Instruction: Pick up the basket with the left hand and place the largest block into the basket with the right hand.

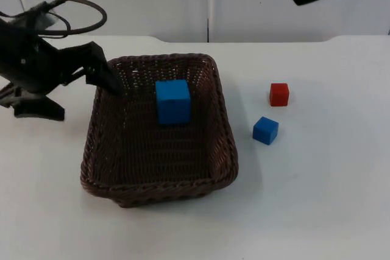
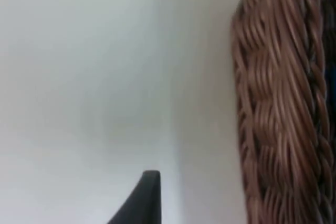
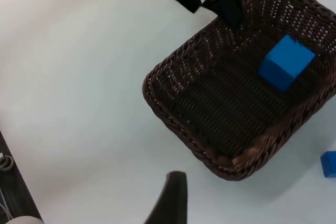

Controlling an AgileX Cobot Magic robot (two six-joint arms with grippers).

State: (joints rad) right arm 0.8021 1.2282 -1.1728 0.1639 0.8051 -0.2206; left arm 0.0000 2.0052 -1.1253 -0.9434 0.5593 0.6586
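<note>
Left claw (image 1: 105,76) open at basket (image 1: 225,120) rim; large blue block (image 1: 173,101) inside. Right claw's state: cannot tell.

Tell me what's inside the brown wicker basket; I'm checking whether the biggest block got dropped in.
Inside the basket sits one large blue block on the woven floor, towards the back. The left gripper has one finger inside the rim. The floor under the block is hidden.

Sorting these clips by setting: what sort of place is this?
Likely a robotics lab bench: a bare white table against a grey partition wall, with a wicker basket and toy-like blocks, such as the red block.
</note>
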